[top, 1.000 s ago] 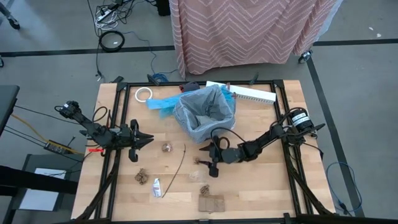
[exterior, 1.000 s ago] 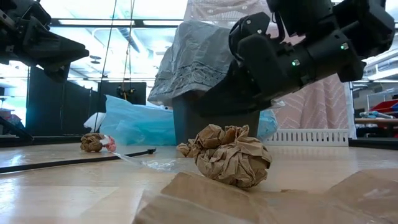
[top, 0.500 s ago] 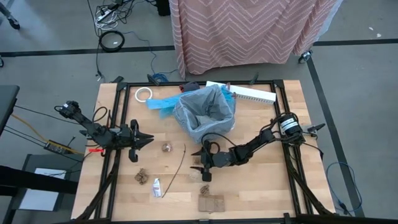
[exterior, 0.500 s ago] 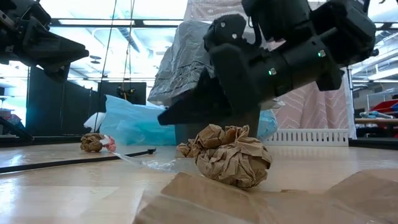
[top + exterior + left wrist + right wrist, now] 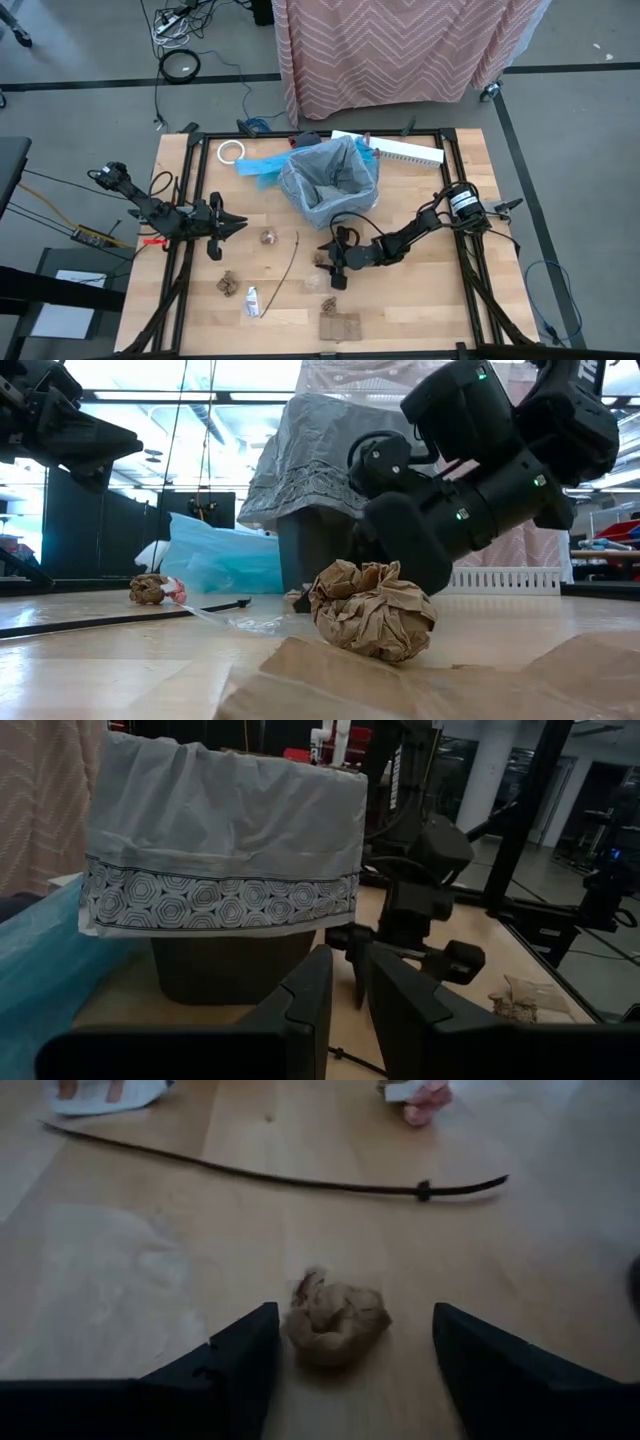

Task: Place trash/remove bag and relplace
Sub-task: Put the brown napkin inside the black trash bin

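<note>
- Left gripper (image 5: 232,225): hovers over the table's left half, well apart from the scraps, fingers nearly together with a thin gap and nothing between them. It points toward the bin, a waiting pose that leaves the working area free.
- Tape roll (image 5: 231,152) and blue bag (image 5: 262,166): lie at the far left of the bin, off to one side, apparently not part of the present pick.
- Scattered trash on the bare table (image 5: 420,300): one paper wad (image 5: 268,237) just right of the left gripper; another wad (image 5: 227,284) and a small white tube (image 5: 252,300) nearer the front edge; a thin stick (image 5: 288,262) running between them; a cardboard square (image 5: 339,326) at the front.
- Bin (image 5: 330,181): stands at table centre, lined with the grey bag (image 5: 220,830), whose top is folded down over the rim so that scraps can be dropped in.
- Right gripper (image 5: 331,270): lowered to the table in front of the bin, fingers spread wide and empty. A small brown wad (image 5: 335,1322) sits on the wood between the two fingers (image 5: 235,1360), near their tips; whether either finger touches it cannot be told.
- Judgement: the fingers straddle the wad so that closing would take it; the pick is set up, not yet made.
</note>
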You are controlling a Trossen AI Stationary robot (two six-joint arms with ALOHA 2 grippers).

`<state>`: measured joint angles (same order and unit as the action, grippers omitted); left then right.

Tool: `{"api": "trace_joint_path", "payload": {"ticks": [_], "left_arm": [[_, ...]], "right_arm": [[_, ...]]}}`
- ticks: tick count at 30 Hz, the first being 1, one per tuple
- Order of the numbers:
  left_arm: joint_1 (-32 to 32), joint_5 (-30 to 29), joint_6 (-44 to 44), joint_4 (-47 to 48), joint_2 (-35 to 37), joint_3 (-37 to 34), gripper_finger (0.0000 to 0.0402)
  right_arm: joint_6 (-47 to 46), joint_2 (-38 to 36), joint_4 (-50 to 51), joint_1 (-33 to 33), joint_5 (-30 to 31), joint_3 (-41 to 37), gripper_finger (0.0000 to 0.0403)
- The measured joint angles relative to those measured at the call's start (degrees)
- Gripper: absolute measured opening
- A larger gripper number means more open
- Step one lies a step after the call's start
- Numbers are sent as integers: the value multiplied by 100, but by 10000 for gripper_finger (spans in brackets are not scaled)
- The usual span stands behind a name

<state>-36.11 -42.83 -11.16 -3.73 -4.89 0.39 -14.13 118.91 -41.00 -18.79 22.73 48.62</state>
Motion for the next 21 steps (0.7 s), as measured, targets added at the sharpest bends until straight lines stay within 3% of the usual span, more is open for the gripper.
{"api": "trace_joint_path", "payload": {"ticks": [4, 12, 21], "left_arm": [[1, 2, -2, -2, 0, -1, 72], [2, 0, -5, -2, 0, 0, 72], [0, 0, -132, 0, 0, 0, 72]], "right_arm": [[-68, 0, 20, 17, 18, -19, 187], [-68, 0, 59, 15, 42, -17, 22], [-234, -41, -59, -76, 29, 12, 16]]}}
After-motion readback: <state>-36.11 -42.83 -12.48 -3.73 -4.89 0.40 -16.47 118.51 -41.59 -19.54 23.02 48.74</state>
